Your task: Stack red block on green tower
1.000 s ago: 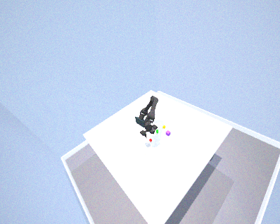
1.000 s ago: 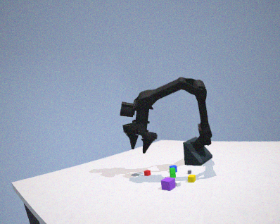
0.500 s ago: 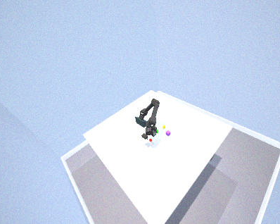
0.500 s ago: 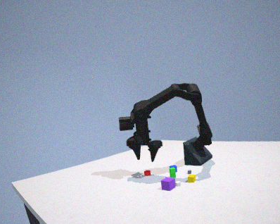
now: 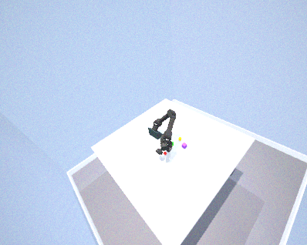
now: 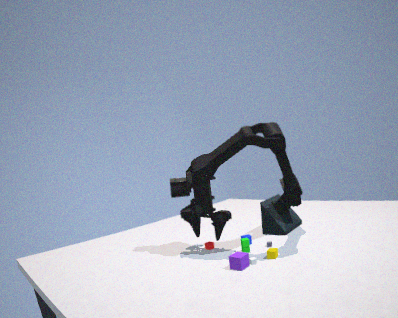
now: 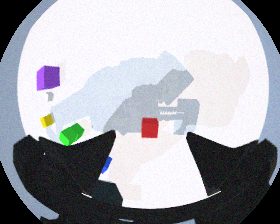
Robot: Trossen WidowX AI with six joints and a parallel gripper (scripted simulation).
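Red, the small cube-shaped block (image 6: 209, 245) is seen on the white desk (image 6: 137, 280) just below the black end effector (image 6: 208, 233), which is spread wide and empty.

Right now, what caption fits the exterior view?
Open hand poised above the red block, green tower standing nearby on the white table.

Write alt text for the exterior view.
A black robot arm bends down over a white table, its open, empty gripper just above a small red block. To the right sit a green tower, a blue block, a purple block and a yellow block.
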